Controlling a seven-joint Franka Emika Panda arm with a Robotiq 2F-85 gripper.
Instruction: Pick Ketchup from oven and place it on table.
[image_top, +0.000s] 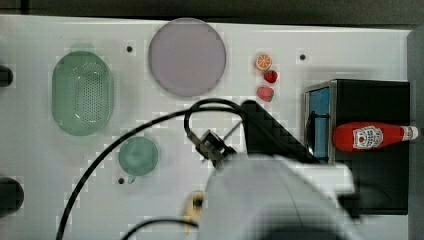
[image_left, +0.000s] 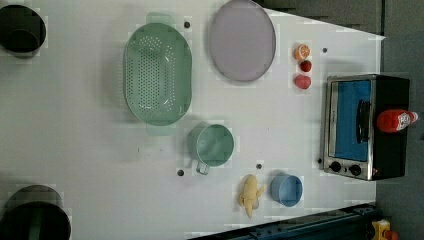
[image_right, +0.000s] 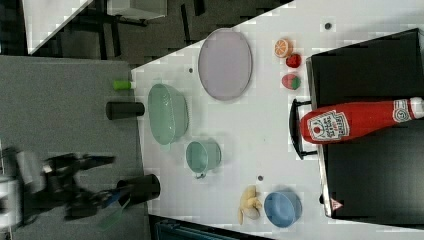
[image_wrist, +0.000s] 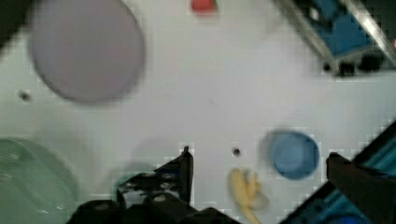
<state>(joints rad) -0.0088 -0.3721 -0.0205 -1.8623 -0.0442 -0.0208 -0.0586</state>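
One ketchup (image_top: 372, 136) bottle lies on its side on top of the oven (image_top: 372, 195), at the right of the top view, cap toward the right edge. Wide-open gripper (image_wrist: 259, 161), apparently empty, hangs over the white table (image_wrist: 201, 88), well apart from the bottle.

Green colander (image_left: 157, 75) beside purple plate (image_left: 242, 40); green cup (image_left: 212, 145) below; banana (image_left: 250, 194) next to blue bowl (image_left: 287, 190); orange slice (image_left: 302, 52), strawberries (image_left: 303, 74).
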